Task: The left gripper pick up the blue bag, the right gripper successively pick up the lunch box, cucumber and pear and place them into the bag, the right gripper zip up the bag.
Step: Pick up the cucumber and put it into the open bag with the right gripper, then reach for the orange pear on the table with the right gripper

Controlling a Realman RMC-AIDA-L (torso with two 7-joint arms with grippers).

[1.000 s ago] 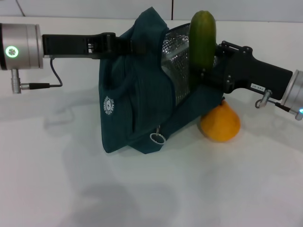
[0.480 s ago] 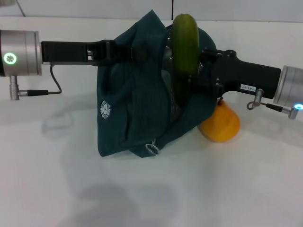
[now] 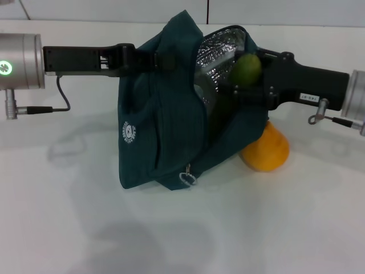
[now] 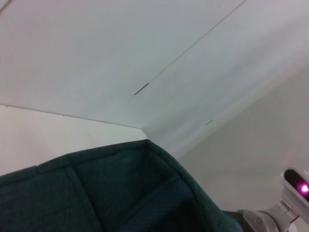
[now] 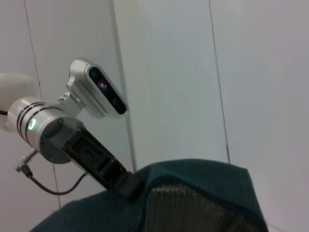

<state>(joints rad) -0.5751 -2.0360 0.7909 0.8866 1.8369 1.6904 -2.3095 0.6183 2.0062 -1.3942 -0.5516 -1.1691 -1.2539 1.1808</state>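
The blue bag (image 3: 159, 131) carries a small round white emblem (image 3: 130, 132); its lettering is illegible. A white label (image 3: 308, 97) on the right arm is also unreadable.

A blue bag (image 3: 159, 131) of matt woven cloth is seen, its open mouth lined with crinkled, shiny silver foil (image 3: 217, 57). Beside the right gripper (image 3: 242, 85), of matt black plastic, a cucumber (image 3: 246, 68) with smooth, faintly glossy green skin is shown. A pear (image 3: 268, 149) with smooth orange skin rests on a matt white table (image 3: 182, 240).
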